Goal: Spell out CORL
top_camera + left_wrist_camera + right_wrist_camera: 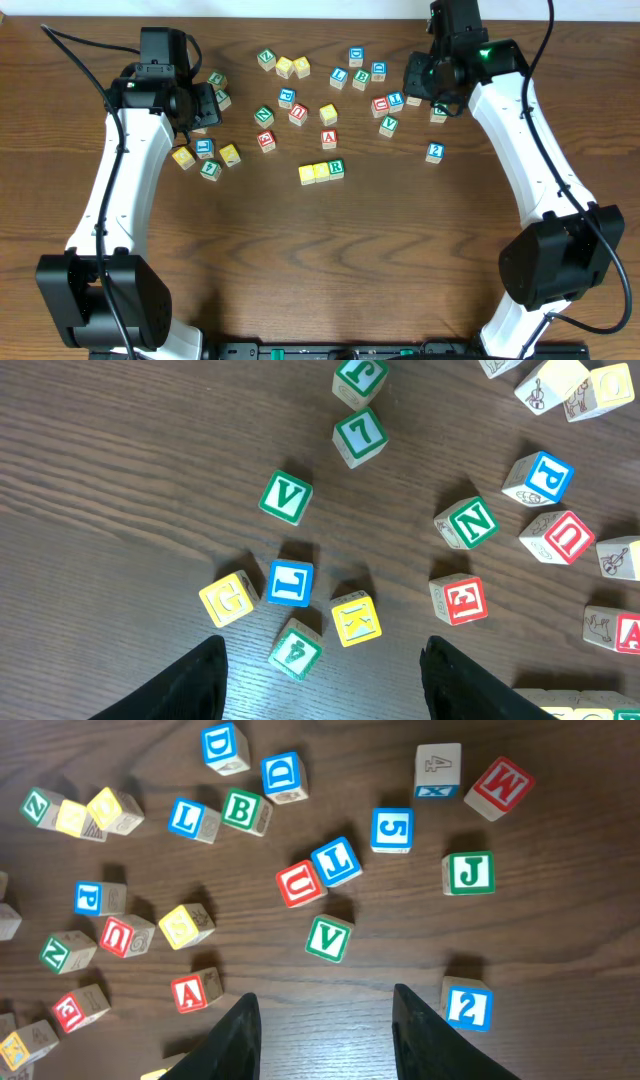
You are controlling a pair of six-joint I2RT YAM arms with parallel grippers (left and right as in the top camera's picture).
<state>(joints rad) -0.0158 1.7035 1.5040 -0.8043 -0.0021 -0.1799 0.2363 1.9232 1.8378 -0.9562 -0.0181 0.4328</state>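
Along the table's near edge lies a black base rail point(330, 350) with small green spots, and both arms are built alike from it. Just above the rail's ends sit bulky, rounded black motor housings, one for the left arm point(125, 170) and one for the right arm point(525, 150). Further from the rail each arm has long, smooth white shell links with black joints between them, and a thin black cable runs along the white shells. Farthest from the rail are boxy black wrist blocks; the right one shows a small green light point(487, 53). The left gripper point(323, 645) and the right gripper point(324, 995) each have two matt black, tapering fingers point(235, 1040).
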